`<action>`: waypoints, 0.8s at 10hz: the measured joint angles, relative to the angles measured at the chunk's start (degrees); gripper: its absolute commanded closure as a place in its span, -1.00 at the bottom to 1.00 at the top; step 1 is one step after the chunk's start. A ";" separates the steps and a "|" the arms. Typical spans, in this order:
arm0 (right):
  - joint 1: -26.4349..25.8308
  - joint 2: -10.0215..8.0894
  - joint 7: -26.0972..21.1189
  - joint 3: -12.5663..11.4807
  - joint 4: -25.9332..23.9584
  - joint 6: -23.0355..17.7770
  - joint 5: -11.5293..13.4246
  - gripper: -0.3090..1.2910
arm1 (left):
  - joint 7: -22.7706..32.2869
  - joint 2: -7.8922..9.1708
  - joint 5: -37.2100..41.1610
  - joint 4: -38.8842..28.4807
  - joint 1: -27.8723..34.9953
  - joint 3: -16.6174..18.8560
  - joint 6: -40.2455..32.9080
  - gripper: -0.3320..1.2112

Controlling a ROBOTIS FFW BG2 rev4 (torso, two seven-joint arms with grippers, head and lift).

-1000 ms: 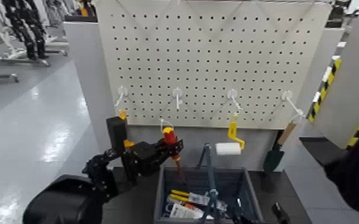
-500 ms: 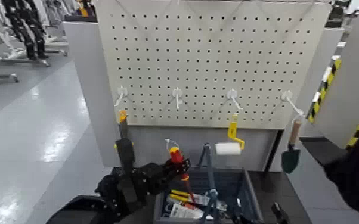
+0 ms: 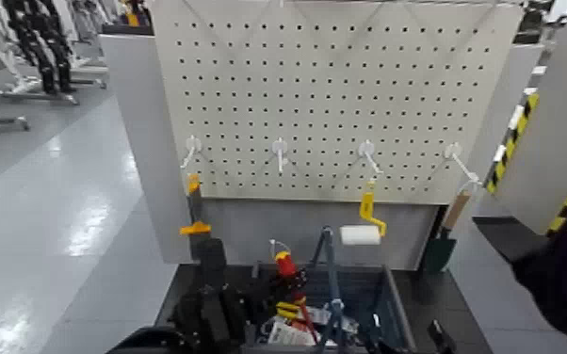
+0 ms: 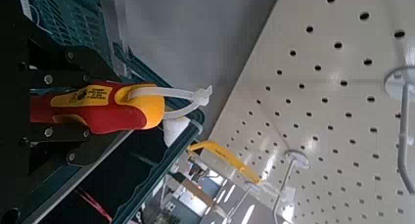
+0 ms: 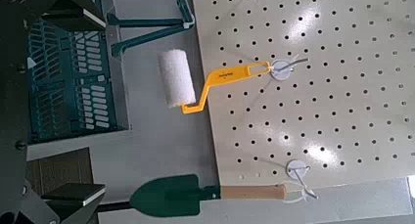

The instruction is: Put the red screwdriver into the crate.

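The red screwdriver [image 3: 285, 267] stands nearly upright at the left inner side of the crate [image 3: 393, 299], its thin shaft reaching down among the tools inside. My left gripper [image 3: 270, 285] is low at the crate's left wall, shut on the red and yellow handle. In the left wrist view the screwdriver handle [image 4: 98, 105] lies between the dark fingers [image 4: 44, 151], a white loop trailing from its end, with the crate's ribbed wall [image 4: 69, 19] right beside it. My right arm [image 3: 565, 268] stays at the right edge.
Behind the crate a white pegboard [image 3: 344, 94] carries an orange-handled scraper [image 3: 193, 202], a yellow-handled paint roller [image 3: 363, 229] and a green trowel [image 3: 435, 252] on hooks. The crate's bail handle [image 3: 330, 273] stands up in its middle. Other tools lie inside.
My left arm has dropped lower, carrying the screwdriver down from above the crate's left rim into the crate. The trowel has swung on its hook.
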 measured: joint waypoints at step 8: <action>0.10 0.10 0.21 -0.18 -0.02 -0.02 -0.48 -0.45 | 8.63 0.63 -1.08 -8.23 3.60 2.88 -4.09 -0.35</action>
